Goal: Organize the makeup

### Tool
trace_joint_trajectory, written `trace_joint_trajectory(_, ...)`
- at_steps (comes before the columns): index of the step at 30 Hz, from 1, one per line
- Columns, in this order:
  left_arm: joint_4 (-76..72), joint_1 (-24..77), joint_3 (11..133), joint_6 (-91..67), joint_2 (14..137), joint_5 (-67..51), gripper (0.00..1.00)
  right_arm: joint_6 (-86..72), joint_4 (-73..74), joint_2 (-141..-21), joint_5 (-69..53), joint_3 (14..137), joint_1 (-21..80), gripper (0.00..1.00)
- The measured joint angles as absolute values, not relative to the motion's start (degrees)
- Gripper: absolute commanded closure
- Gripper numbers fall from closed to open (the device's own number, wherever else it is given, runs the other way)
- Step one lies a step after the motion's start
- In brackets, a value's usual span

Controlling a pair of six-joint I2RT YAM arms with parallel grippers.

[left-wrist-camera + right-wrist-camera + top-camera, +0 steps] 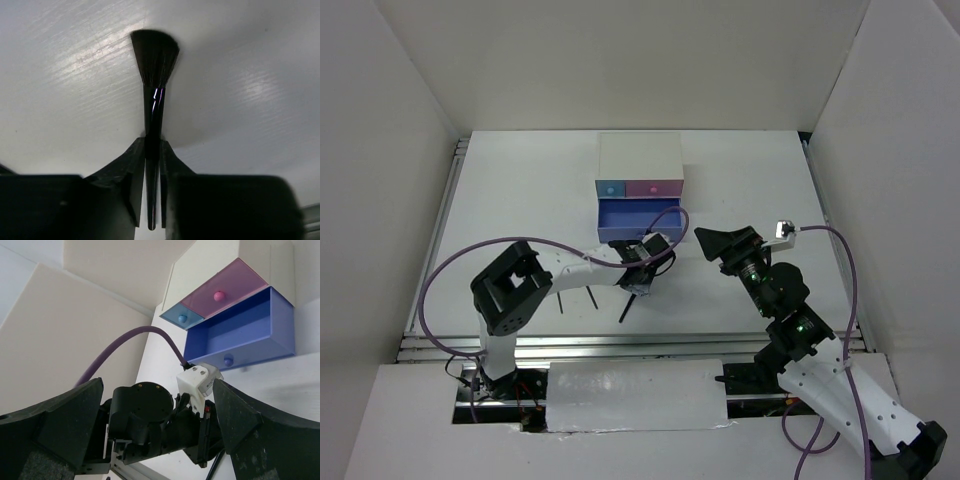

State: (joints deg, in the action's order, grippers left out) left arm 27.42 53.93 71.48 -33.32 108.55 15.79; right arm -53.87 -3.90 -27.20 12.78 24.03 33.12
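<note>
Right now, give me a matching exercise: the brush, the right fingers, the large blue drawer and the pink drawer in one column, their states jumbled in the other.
Column one:
1. brush
2. right fingers
3. large blue drawer
4. pink drawer

Column two:
A. pulled open
B. spread wide
C. pushed shut
D. pinched by its handle between the left fingers

Pairs: 1-D, 2-B, 3-A, 4-C
</note>
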Motion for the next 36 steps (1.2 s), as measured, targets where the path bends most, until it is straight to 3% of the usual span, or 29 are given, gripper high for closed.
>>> trace_joint_trajectory(1,27.27,54.04,71.37,-33.30,108.55,15.92,0.92,-53.84,-3.86,-27.18,12.78,24.03,33.12,0.02)
trace_joint_trajectory(2,27.14,54.24,71.37,-33.08,108.55,15.99,0.97,-53.69,-3.81,-27.18,12.80,24.03,33.12,0.02)
trace_joint_trajectory(5,27.16,54.98,71.37,-32.75,108.47,16.58,1.00,-53.28,-3.75,-27.09,12.86,24.03,33.12,0.02)
trace_joint_trajectory(12,32.64,59.18,73.97,-27.00,106.02,16.05,1.00,-51.81,-2.02,-25.74,14.00,24.58,33.12,0.02)
trace_joint_trajectory(21,32.29,59.61,89.43,-9.19,102.48,22.31,1.00,-48.90,-1.13,-20.16,17.02,26.55,33.12,0.02)
trace_joint_trajectory(36,25.26,46.59,97.08,23.70,106.13,18.17,1.00,-45.47,5.23,-15.16,17.82,29.34,33.12,0.02)
